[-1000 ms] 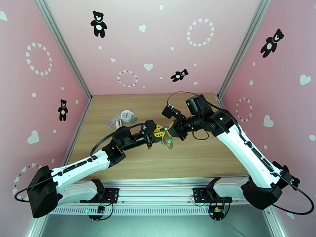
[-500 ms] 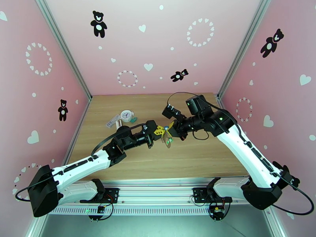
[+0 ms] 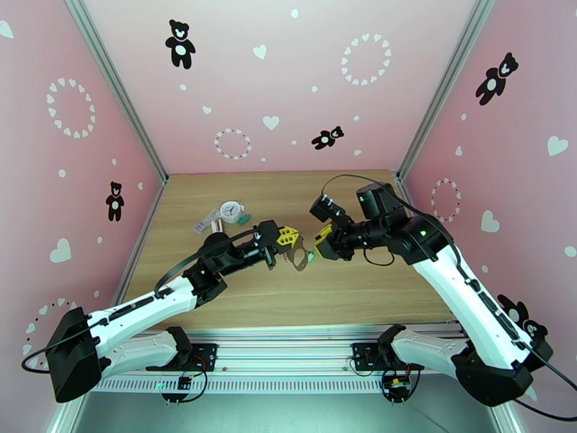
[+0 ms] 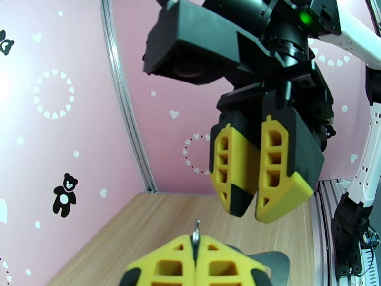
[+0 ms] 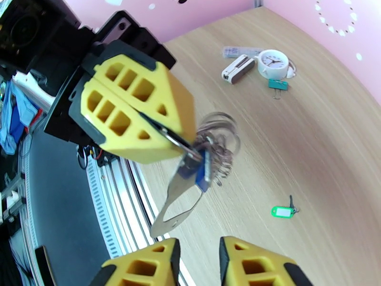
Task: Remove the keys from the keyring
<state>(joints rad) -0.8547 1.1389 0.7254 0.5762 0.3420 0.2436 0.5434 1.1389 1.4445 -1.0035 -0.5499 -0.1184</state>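
Above table (image 5: 309, 139), left fingers (image 5: 128, 115) clamped on flat keyring (image 5: 178, 199), rings (image 5: 220, 126) and blue tag (image 5: 205, 170) dangling, right fingers (image 5: 252, 268) apart.

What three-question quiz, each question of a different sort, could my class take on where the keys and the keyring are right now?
1. True or false: the green-tagged key hangs on the keyring.
2. Which gripper clamps the keyring? A left, B right, C neither.
3. Fill in: the tag hanging at the keyring is coloured ____.
Key: 1 false, it lies on the table. 2 A, the left gripper. 3 blue.
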